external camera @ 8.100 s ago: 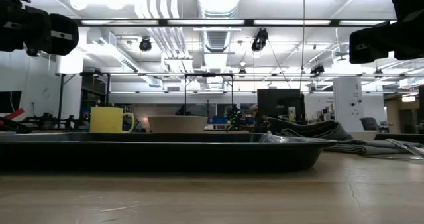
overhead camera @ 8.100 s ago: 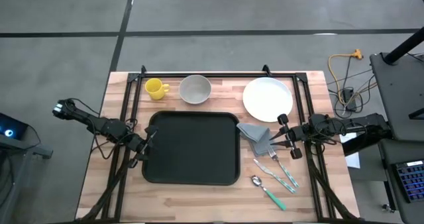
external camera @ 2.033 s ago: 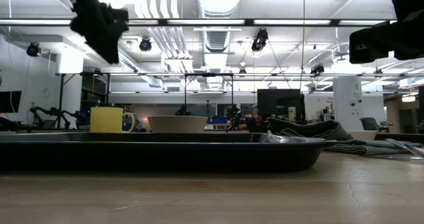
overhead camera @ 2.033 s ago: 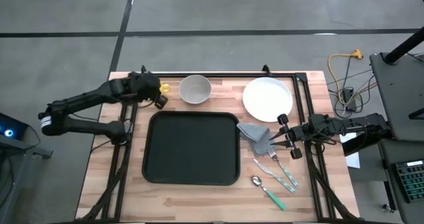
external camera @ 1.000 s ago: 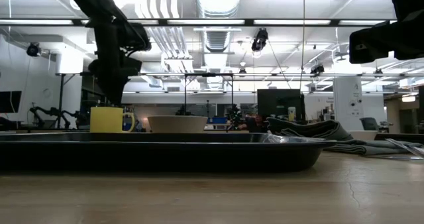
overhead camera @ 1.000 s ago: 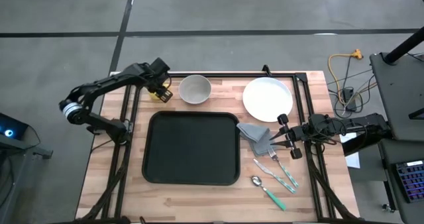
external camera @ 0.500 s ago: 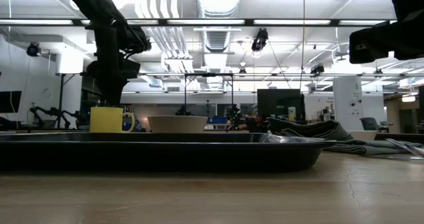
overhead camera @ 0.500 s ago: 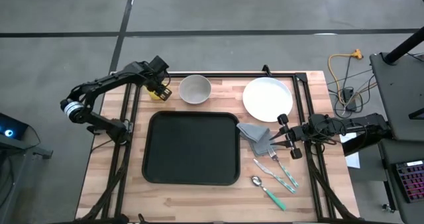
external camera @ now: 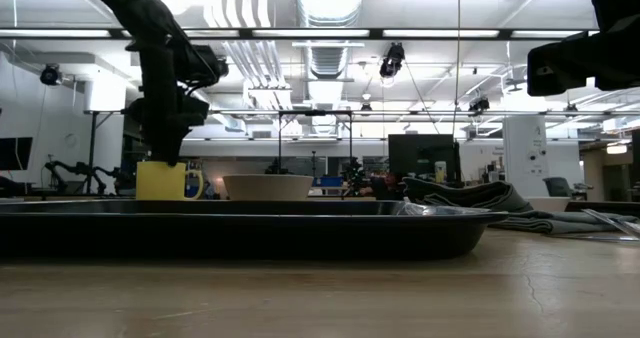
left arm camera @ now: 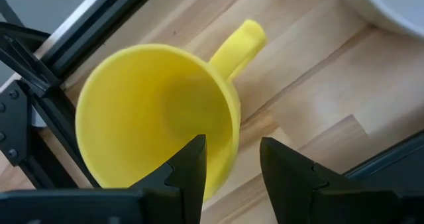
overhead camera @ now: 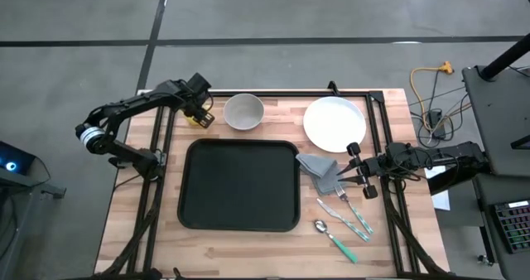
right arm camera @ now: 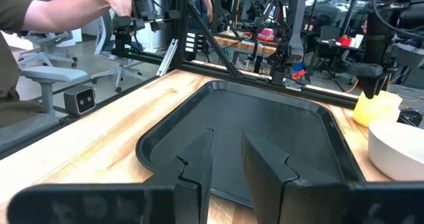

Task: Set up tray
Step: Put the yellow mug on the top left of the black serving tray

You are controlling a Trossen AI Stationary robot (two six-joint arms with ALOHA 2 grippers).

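Observation:
The black tray (overhead camera: 240,185) lies flat in the middle of the table with nothing on it. A yellow mug (left arm camera: 146,111) stands upright on the wood at the far left corner, mostly covered from above by my left gripper (overhead camera: 199,110). That gripper (left arm camera: 232,148) points steeply down, open. One finger is inside the mug and the other outside, either side of the wall close to the handle (left arm camera: 238,42). I see no touch. My right gripper (overhead camera: 344,174) stays level at the table's right edge above the grey napkin (overhead camera: 321,171), its fingers (right arm camera: 199,158) a little apart with nothing between them.
A white bowl (overhead camera: 243,111) and a white plate (overhead camera: 334,123) stand along the far edge. Right of the tray lie a fork (overhead camera: 352,214) and a spoon (overhead camera: 335,238) with green handles. A black frame rail (overhead camera: 273,94) runs along the far edge. A person's arm (right arm camera: 59,8) shows beyond the table.

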